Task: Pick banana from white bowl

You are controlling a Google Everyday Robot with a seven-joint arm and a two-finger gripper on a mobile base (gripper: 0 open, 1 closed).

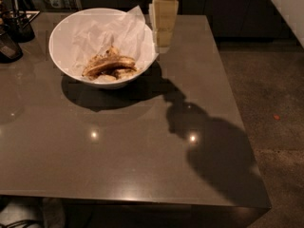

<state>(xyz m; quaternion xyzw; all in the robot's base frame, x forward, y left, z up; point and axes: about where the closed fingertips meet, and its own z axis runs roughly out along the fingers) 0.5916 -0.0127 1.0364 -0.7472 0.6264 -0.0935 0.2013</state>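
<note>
Tool [164, 30] hangs just beside white bowl [59, 46], right rim; I cannot tell its opening. Banana [109, 64] lies inside.

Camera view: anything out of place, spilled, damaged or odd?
Nothing spilled or broken. The banana is heavily browned and lies on crumpled paper in the white bowl; one paper corner sticks up past the rim. The pincer hangs by the bowl's right rim.
</note>
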